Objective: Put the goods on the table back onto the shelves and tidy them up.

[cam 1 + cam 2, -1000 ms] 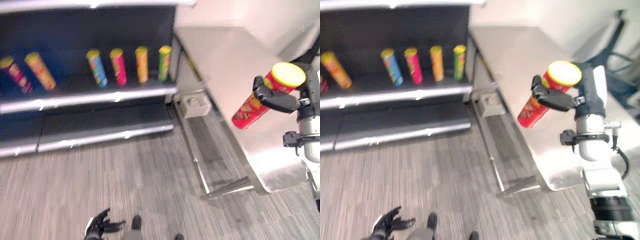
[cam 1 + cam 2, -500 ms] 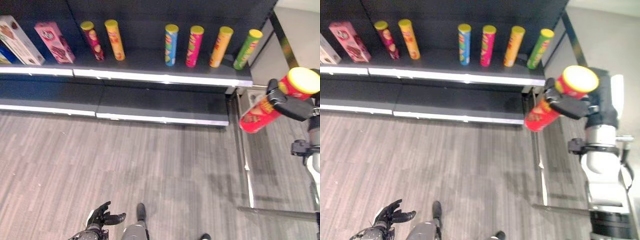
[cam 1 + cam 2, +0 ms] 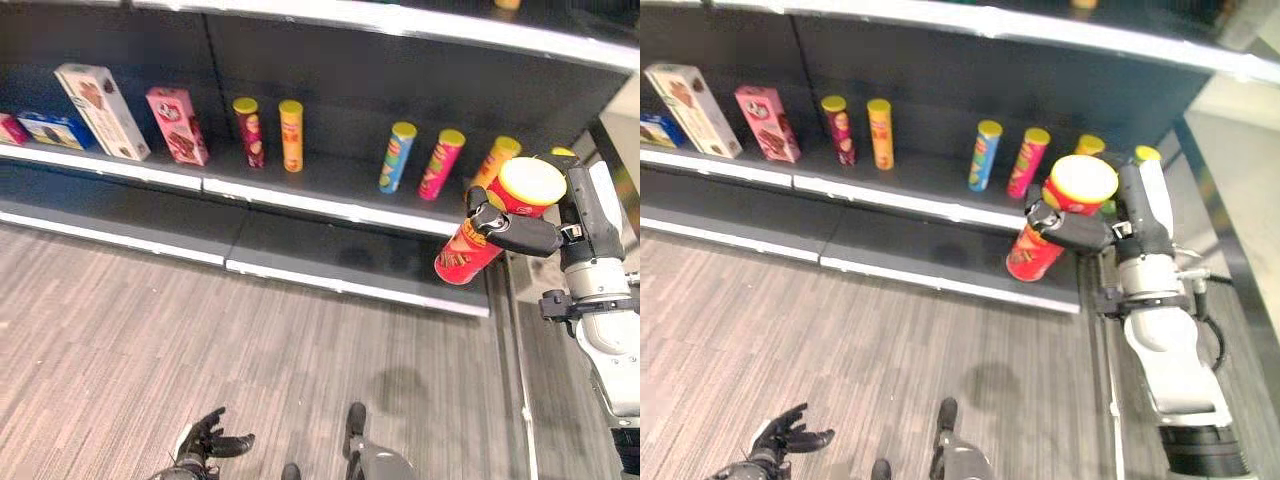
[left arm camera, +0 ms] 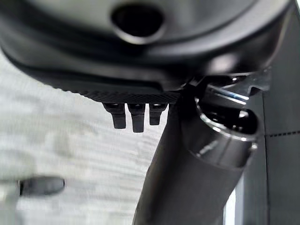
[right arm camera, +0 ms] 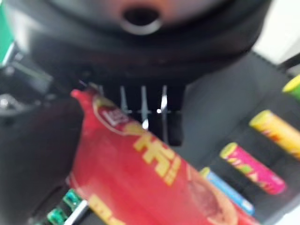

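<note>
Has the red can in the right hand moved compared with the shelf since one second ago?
Yes. The red can, held in the right hand, was beside the table before; now it hangs in front of the shelf.

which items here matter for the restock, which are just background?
Job:
- red can, gripped in the right hand
- shelf with the row of cans

Background:
- boxes farther left on the shelf
- left hand, idle low over the floor

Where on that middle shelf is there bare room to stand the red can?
The right hand grips the red can. The widest bare stretch lies between the orange can and the blue can. From the blue can rightwards the cans stand close together, so it is crowded there. The lower shelf is bare.
</note>
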